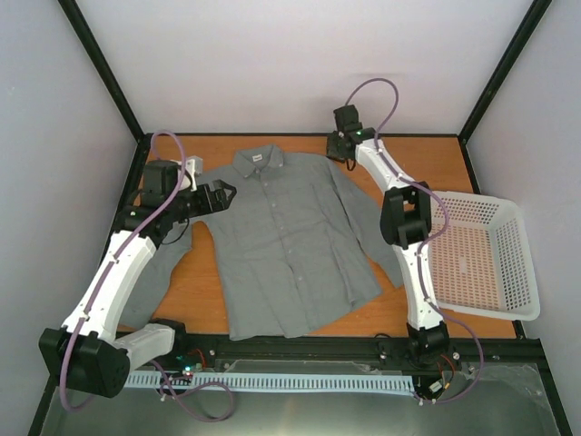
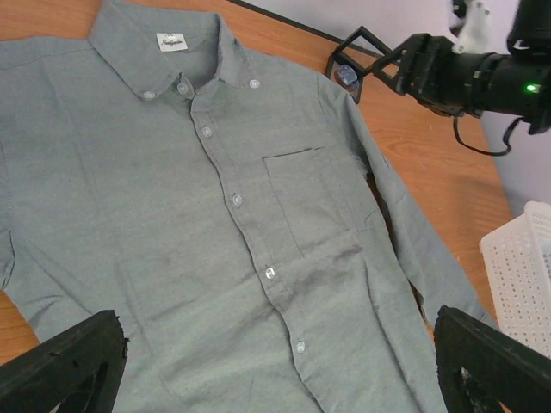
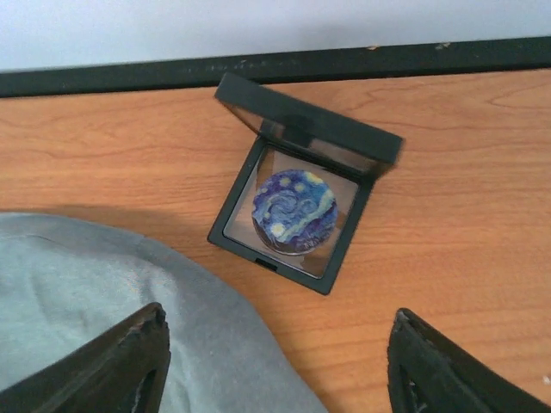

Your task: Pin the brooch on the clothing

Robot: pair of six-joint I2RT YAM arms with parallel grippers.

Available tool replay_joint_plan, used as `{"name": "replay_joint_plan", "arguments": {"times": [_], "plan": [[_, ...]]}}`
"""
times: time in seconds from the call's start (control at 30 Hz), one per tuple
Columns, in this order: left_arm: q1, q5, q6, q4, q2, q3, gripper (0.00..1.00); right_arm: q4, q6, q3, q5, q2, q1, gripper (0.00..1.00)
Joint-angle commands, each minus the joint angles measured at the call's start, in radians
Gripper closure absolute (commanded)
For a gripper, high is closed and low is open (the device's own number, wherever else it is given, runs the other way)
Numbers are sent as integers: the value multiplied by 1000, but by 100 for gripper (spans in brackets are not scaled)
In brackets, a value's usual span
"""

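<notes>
Seen from above, the left arm point(image 1: 118, 272) climbs from its base at seven o'clock toward ten o'clock, then bends at the wrist so that the left gripper point(image 1: 221, 194) points toward three o'clock, its fingers point(image 2: 69, 366) spread wide. The right arm point(image 1: 413, 263) rises from five o'clock to a raised elbow. Its forearm stretches on toward eleven o'clock, where the right gripper point(image 1: 341, 150) tilts downward, fingers point(image 3: 120, 366) parted wide.

**A:** Grey shirt point(image 1: 281, 245) spread flat, front up, buttoned down the middle, collar at the far edge, white label showing inside the neck.

**B:** And the brooch point(image 3: 294, 213): round, blue swirls with yellow, face up in the open black case point(image 3: 303, 112), just beside the shirt's shoulder.
</notes>
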Motion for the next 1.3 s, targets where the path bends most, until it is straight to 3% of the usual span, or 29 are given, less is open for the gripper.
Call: {"name": "replay_joint_plan", "arguments": {"times": [0.0,0.37,0.67,0.9,1.27], "plan": [[2,6,69,33,27,8,3,-46,-17,122,91,84,17,36],[2,4,71,20,-48,-80,3,21,-51,277,94,245,11,41],[2,3,27,-14,-100,-90,3,15,-8,300,46,264,-23,40],[2,27,5,-1,-74,-73,3,-1,-17,294,-14,275,-25,4],[2,49,-26,16,-90,-112,3,33,30,369,51,369,-14,0]]}}
